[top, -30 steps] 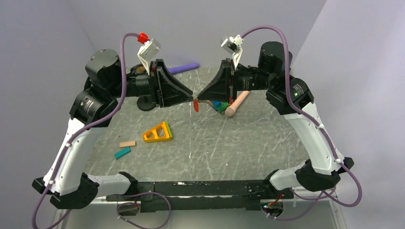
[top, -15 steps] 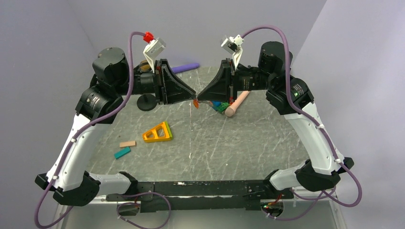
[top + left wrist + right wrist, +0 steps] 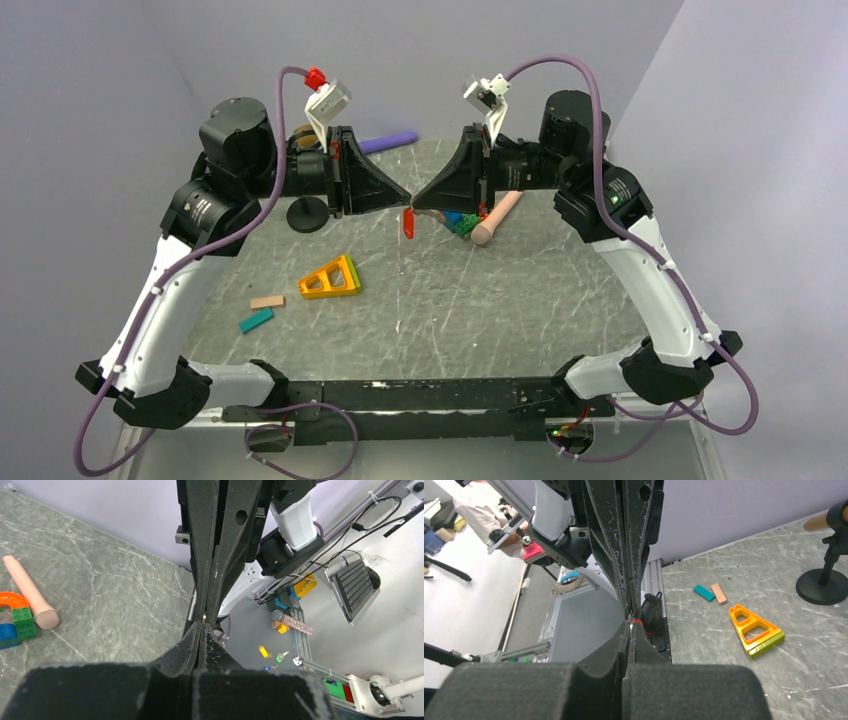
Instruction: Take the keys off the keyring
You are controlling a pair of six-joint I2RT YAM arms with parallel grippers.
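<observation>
The left gripper (image 3: 403,206), part open a second ago, is now closed, tip to tip with the closed right gripper (image 3: 419,206) above the table's (image 3: 560,300) far middle. The key (image 3: 408,223) hangs just under that meeting point; which gripper pinches it I cannot tell. The right wrist view shows only a red sliver of it.

Soft, even light is falling on the table (image 3: 520,290) from above, throwing only faint shadows across it; close to the wrist lenses, everything is blurring.
</observation>
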